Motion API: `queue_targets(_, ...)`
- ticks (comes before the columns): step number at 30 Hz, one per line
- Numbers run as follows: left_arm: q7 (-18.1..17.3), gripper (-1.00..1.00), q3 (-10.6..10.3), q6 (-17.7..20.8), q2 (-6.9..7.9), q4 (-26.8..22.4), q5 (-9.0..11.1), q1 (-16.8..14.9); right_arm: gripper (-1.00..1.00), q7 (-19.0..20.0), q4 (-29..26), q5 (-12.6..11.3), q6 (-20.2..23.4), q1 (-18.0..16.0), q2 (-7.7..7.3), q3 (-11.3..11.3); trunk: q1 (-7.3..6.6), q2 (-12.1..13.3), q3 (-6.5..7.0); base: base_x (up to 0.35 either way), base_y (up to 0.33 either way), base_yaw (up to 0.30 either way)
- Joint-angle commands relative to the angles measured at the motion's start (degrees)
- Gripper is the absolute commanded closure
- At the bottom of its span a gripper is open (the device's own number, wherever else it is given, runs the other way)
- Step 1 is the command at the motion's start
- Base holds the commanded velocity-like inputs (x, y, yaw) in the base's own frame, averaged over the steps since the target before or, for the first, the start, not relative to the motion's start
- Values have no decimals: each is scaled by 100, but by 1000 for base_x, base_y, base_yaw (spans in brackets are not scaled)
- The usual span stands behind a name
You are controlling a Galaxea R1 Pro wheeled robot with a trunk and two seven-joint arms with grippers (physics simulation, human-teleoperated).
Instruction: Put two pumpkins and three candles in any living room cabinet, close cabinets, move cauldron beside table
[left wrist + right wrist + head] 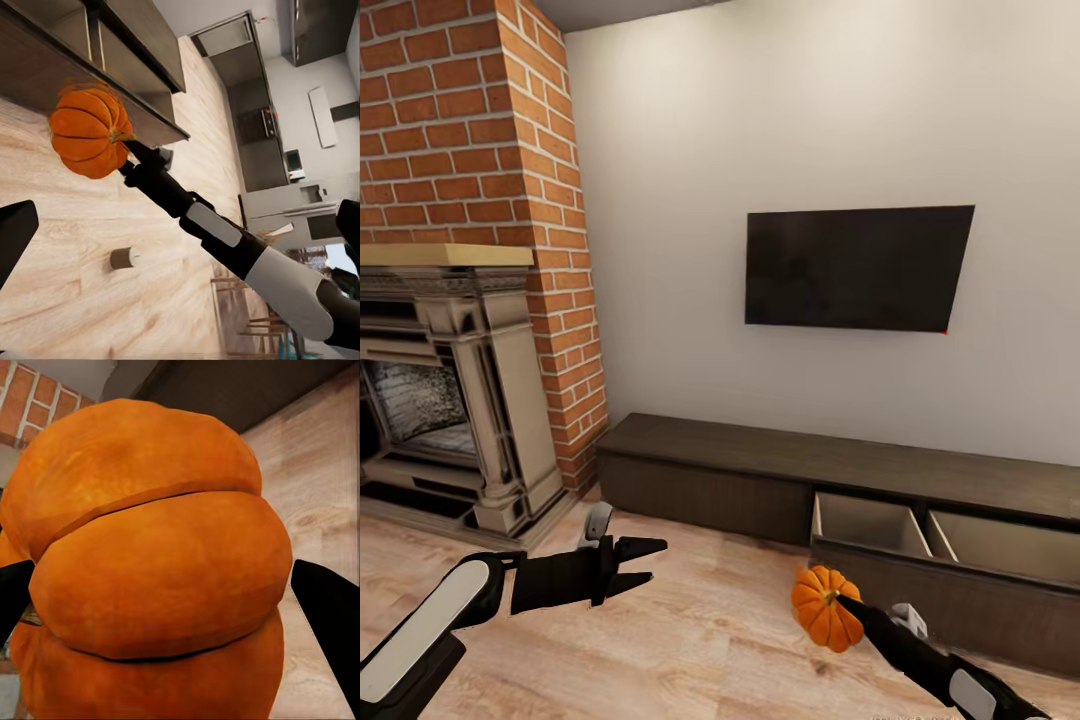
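Note:
My right gripper [842, 598] is shut on a bright-orange ribbed pumpkin [825, 606], holding it above the wooden floor just in front of the cabinet [760, 465]. In the right wrist view the pumpkin [157, 577] sits between both dark fingers [330, 619]. The long dark-brown cabinet has one pull-out front [920, 585] drawn open at its right, showing two pale beige compartments [865, 522]. My left gripper [657, 561] hangs open with nothing in it, left of the pumpkin. In the left wrist view a small candle [124, 258] lies on the floor below the held pumpkin [90, 131].
A brick chimney and stone fireplace [450, 400] stand at the left, its hearth reaching onto the floor. A black TV [855, 268] hangs on the white wall above the cabinet. In the left wrist view, grey kitchen units [255, 112] and wooden chairs [255, 330] show far off.

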Motion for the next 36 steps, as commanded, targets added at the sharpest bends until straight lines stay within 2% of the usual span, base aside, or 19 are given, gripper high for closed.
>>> queue_targets(1, 35, -100, -7, 6, 2, -5, 41, -6, 100, 235, 210, -88, -44, -7, -2, -30, -23, 38, 20, 0, 0, -236)
queue_targets(4, 35, -100, -9, 7, -23, -10, 41, -5, 100, 656, 627, -88, -208, -7, -4, -36, -89, 158, 93, 0, 0, -236)
queue_targets(7, 35, -100, -13, 7, -67, -22, 41, -7, 100, 806, 788, -88, -258, -7, -12, -35, -155, 279, 167, 0, 0, -236)
queue_targets(15, 35, -100, -93, 7, -90, -45, 34, -6, 100, 839, 935, -88, -302, -7, -89, -30, -331, 600, 363, -35, 0, -236)
queue_targets(20, 35, -100, -112, 4, -101, -47, 28, -5, 100, 828, 959, -88, -461, -7, -99, -30, -441, 800, 486, -294, 0, -236)
queue_targets(30, 35, -100, -113, 5, -106, -44, 29, -7, 100, 809, 1005, -88, -487, -7, -101, -30, -660, 1201, 731, -327, 0, -236)
queue_targets(36, 35, -100, -117, 1, -106, -31, 32, -12, 100, 800, 1006, -88, -489, -7, -101, -30, -792, 1442, 879, -51, 0, -236)
